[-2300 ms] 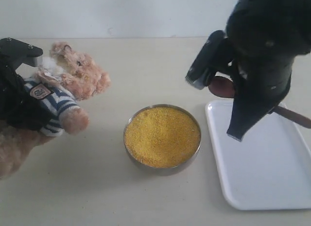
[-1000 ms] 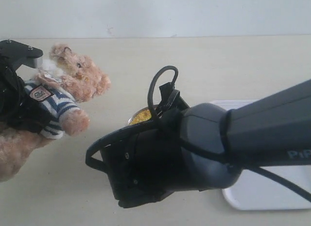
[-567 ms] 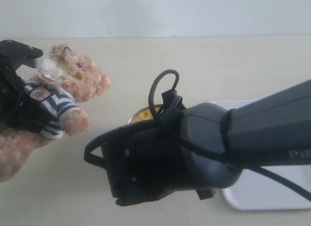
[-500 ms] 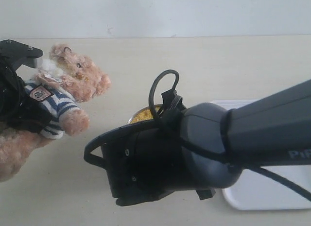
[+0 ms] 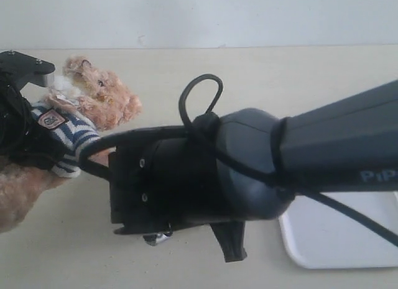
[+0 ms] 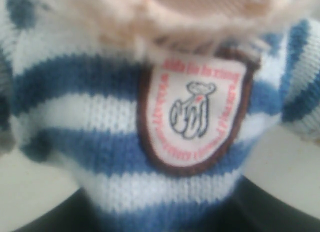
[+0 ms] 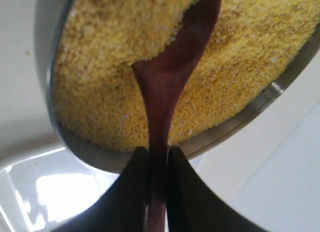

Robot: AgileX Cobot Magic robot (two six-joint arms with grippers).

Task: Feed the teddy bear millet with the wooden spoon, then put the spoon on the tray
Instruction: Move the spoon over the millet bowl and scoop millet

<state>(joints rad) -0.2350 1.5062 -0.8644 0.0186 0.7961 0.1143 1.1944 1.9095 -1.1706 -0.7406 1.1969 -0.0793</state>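
Observation:
The teddy bear (image 5: 99, 96) in its striped shirt is held up at the left by my left gripper (image 5: 17, 124). In the left wrist view, the shirt and its badge (image 6: 192, 115) fill the frame, and the dark fingers (image 6: 45, 219) press the bear's body from both sides. My right gripper (image 7: 156, 154) is shut on the wooden spoon (image 7: 175, 77) by its handle. The spoon's oval end is dipped into the yellow millet (image 7: 115, 52) in the metal bowl (image 7: 240, 124). In the exterior view, my right arm (image 5: 205, 171) hides bowl, millet and spoon.
The white tray (image 5: 336, 239) lies at the right, partly under my right arm, and its glossy corner (image 7: 40, 192) sits beside the bowl. The beige table (image 5: 249, 77) runs back to a pale wall.
My right arm has shifted left towards the bear and now covers the sliver of millet that showed before. The bear and the left gripper have not moved.

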